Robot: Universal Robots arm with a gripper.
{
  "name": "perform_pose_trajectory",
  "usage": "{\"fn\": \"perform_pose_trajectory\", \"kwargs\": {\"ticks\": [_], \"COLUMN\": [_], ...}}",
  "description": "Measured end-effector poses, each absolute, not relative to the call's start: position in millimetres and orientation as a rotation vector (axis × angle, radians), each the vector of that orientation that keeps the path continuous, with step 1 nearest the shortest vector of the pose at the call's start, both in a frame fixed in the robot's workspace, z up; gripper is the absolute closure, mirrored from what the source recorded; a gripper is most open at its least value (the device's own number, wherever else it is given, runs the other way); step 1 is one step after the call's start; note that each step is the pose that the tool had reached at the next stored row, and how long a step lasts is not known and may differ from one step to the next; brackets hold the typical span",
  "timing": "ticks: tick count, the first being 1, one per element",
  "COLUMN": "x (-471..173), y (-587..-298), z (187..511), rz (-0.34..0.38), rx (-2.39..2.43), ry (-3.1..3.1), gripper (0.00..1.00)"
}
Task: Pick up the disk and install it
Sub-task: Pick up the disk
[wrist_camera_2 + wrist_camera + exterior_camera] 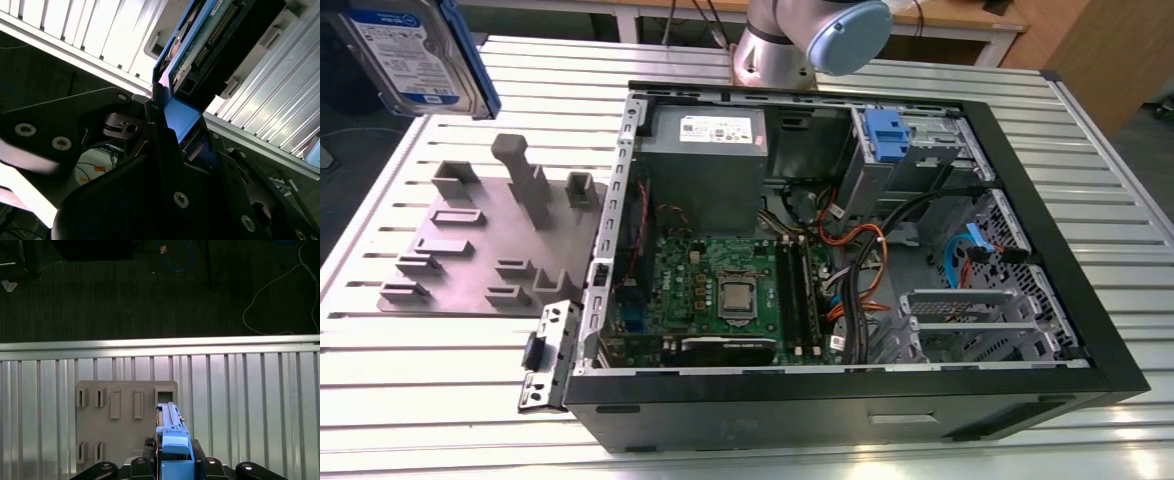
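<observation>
It looks like a robotics lab: an open computer case (854,400) lies on a slotted aluminium table (440,370), cables (247,315) on the floor (100,300).

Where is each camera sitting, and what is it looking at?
Exterior view: off the arm, looking down at the open computer case, grey holder plate and table; part of the arm shows, and the disk held up.
First wrist view: on the arm, looking down past the disk onto the plate, table and dark floor; the black jaws show, gripping its blue frame.
Second wrist view: on the arm, close up, looking along the jaws at the disk.
Shared: all show the disk.
</observation>
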State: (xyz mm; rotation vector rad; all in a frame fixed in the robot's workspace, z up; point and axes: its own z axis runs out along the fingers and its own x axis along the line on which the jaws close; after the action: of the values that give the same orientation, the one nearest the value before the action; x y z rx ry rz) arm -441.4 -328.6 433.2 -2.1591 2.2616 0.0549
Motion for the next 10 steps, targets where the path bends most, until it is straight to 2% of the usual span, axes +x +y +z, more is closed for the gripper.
{"fn": "perform_pose_trajectory", "kwargs": {"ticks": [10], "x": [-441.4], "y": [-328.6], "z": [437.7], "rz": [0.055], "rx": [-2.159], "ry": [2.262], "gripper": [0.64]}}
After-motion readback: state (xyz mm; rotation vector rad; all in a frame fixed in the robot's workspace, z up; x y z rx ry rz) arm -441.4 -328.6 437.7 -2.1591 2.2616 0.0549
